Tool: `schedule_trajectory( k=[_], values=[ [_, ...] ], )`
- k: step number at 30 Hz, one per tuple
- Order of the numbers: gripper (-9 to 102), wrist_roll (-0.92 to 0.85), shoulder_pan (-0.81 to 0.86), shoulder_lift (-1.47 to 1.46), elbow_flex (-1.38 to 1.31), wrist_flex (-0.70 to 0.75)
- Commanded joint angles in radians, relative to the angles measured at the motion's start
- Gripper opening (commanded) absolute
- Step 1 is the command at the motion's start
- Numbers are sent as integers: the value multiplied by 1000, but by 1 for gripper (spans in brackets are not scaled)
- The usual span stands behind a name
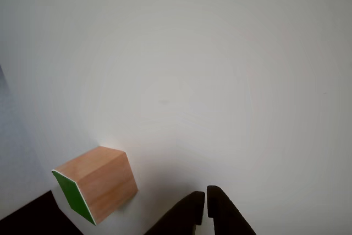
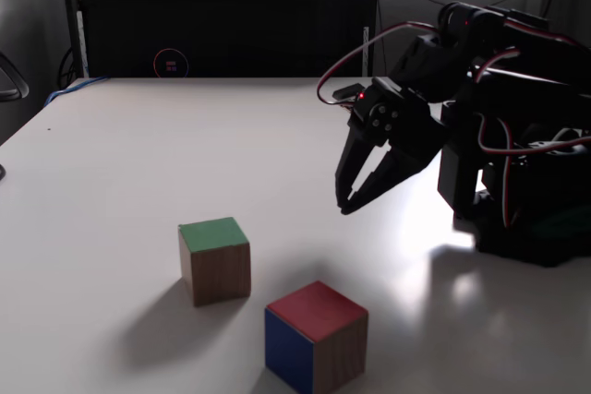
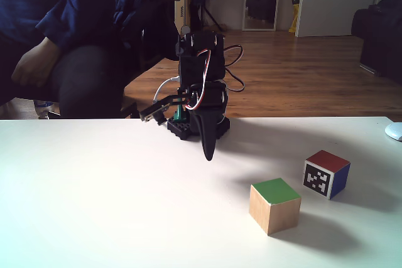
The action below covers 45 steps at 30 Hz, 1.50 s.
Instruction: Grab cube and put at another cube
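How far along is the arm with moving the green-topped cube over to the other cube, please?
Nothing looks done yet. The wooden cube sits on the table apart from the marker cube. The gripper hangs empty, fingers together, beside them. Grasping, carrying and placing all remain.

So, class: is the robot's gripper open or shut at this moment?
Shut: the gripper has its fingertips nearly touching, holding nothing; the cube sits apart on the table.

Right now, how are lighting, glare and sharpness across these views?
Other view: the table is washed out to near white, and the cube stays readable. A fixed view: dim, with glare on the tabletop beside the arm and long shadows under both cubes. The other fixed view: daylit from behind, the end effector a dark silhouette, the marker cube sharp.
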Motion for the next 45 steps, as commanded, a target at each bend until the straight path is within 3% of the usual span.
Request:
schedule_trajectory(
  k=[1, 14, 21, 27, 35, 40, 45],
  values=[
    [0, 3, 18, 9, -20, -5],
    [1, -15, 6, 9, -20, -2],
    [10, -54, 6, 9, -121, -5],
    [24, -34, -123, -25, -265, 26],
    [33, -34, -179, -595, -663, 26],
    [39, -25, -183, -1083, -1035, 153],
    [42, 8, -206, -1355, -1238, 201]
  ],
)
